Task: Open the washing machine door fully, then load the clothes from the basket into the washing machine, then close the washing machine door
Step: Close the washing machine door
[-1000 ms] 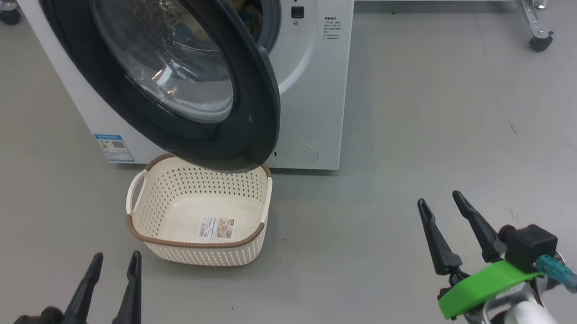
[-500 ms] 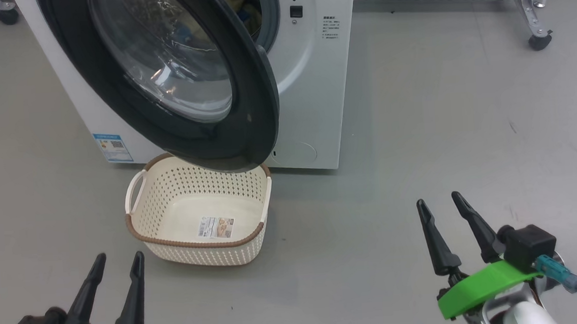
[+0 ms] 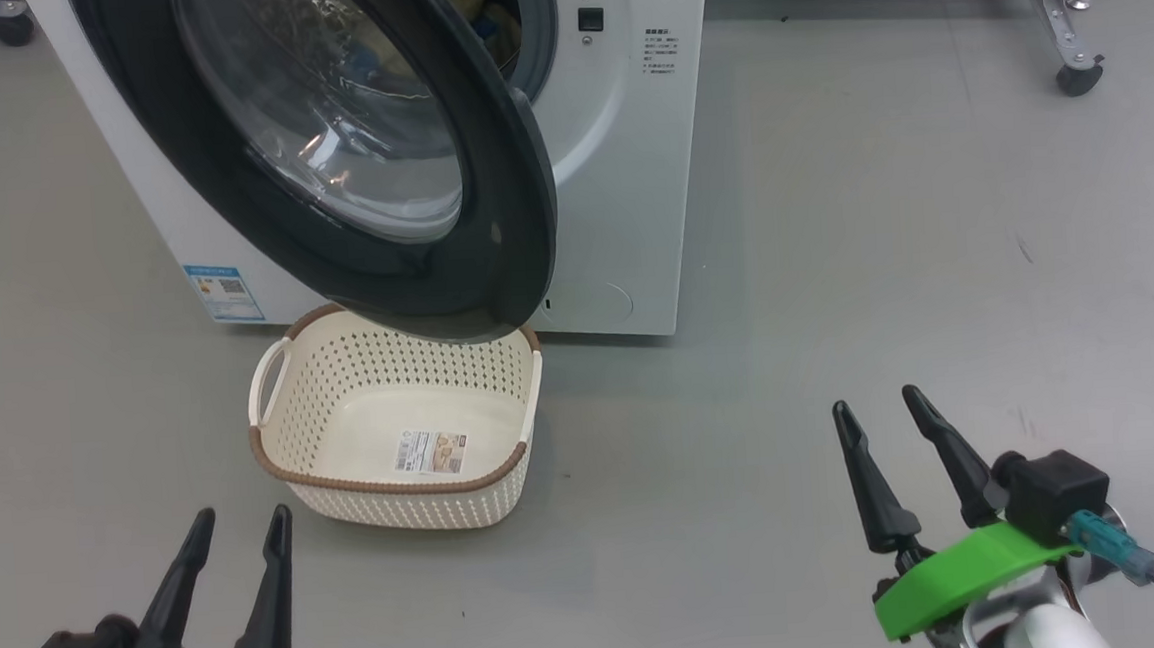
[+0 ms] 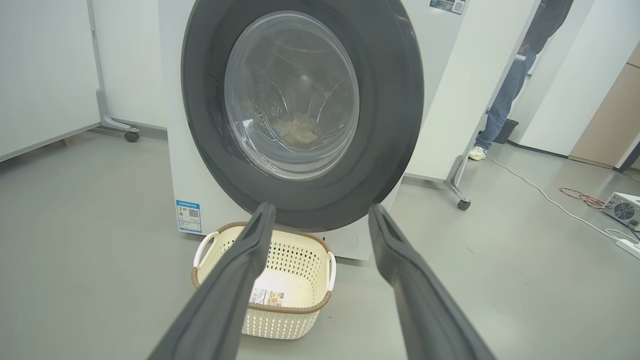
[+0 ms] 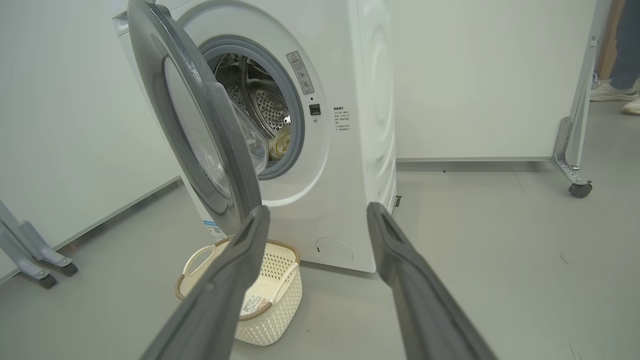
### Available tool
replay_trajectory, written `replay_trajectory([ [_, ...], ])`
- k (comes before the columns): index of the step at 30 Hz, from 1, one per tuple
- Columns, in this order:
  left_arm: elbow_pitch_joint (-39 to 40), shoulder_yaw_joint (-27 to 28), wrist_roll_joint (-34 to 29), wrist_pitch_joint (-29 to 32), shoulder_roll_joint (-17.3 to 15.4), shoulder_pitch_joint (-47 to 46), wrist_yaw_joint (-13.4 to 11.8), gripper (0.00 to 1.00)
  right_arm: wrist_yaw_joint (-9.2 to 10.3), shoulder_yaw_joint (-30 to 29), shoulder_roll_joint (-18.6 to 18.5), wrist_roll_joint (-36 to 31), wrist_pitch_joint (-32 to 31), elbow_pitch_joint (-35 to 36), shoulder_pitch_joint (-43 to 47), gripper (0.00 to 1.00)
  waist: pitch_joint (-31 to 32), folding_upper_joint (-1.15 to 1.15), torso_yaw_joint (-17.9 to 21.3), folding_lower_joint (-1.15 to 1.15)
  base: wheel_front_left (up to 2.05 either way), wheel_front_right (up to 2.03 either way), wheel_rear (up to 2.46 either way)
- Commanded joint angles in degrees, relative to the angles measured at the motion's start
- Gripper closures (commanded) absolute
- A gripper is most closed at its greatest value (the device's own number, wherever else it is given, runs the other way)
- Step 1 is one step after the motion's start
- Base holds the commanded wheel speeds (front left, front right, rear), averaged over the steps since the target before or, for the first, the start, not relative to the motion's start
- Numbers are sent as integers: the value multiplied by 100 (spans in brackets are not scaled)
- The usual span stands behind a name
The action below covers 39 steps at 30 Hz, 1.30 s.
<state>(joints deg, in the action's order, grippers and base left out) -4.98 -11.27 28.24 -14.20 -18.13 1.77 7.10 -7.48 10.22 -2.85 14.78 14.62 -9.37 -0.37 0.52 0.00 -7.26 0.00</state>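
The white washing machine (image 3: 619, 191) stands ahead with its black-framed round door (image 3: 490, 219) swung partly open over the basket (image 3: 387, 491). The cream basket sits on the floor with just a paper label inside. Cream-yellow clothes (image 5: 280, 145) lie in the drum, also seen through the door glass (image 4: 297, 130). My left gripper (image 3: 243, 520) hangs open low at the left, short of the basket. My right gripper (image 3: 878, 406) is open over bare floor at the right. Both grippers hold nothing.
A white partition on castor feet (image 3: 1073, 78) stands right of the machine. A person's legs (image 4: 500, 115) show behind it. Cables and a small device (image 4: 622, 210) lie on the floor far right. Another castor frame (image 5: 35, 260) stands at the left.
The head view has shifted slightly, so machine and basket sit a little higher and further left. Both grippers stay open and nearly still.
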Motion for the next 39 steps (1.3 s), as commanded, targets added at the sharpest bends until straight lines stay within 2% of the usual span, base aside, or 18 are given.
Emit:
replay_trajectory([
  [1, 155, 208, -54, -80, -70, -240, 38, 0, -1, 144, -3, 8, 38, 140, -287, 0, -5, 0, -2, 0, 0, 0, 0],
  [2, 159, 200, -53, -80, -57, -237, 38, 0, -1, 181, -3, 13, 38, 109, -293, 22, -13, 0, -2, 0, 0, 0, 0],
  [3, 162, 195, -54, -80, -45, -232, 38, 0, -1, 188, -3, 12, 38, 98, -305, 94, -20, 0, 0, 0, 0, 0, 0],
  [4, 164, 190, -57, -80, -37, -227, 38, 0, -1, 183, -3, 14, 38, 82, -314, 100, -29, 0, 1, 0, 0, 0, 0],
  [17, 141, 39, -54, -80, -22, -363, 38, 0, -1, 2, -3, -288, 38, -55, -836, 100, -217, 0, -167, 0, 0, 0, 0],
  [25, 135, -213, 29, -80, -62, -654, 38, 0, -1, -130, -3, -771, 38, -74, -1719, 100, -557, 0, -478, 0, 0, 0, 0],
  [34, 82, -421, 117, -80, 7, -938, 38, 0, -1, 221, -97, -1014, 38, -90, -3123, 100, -897, 0, -833, 0, 0, 0, 0],
  [37, 86, -466, 141, -80, 32, -1042, 38, 0, -1, 452, -158, -920, 38, -135, -3549, 100, -1001, 0, -939, 0, 0, 0, 0],
  [39, 81, -502, 173, -80, 47, -1146, 38, 0, -1, 805, -223, -823, 38, -232, -3945, 100, -1123, 0, -1037, 0, 0, 0, 0],
])
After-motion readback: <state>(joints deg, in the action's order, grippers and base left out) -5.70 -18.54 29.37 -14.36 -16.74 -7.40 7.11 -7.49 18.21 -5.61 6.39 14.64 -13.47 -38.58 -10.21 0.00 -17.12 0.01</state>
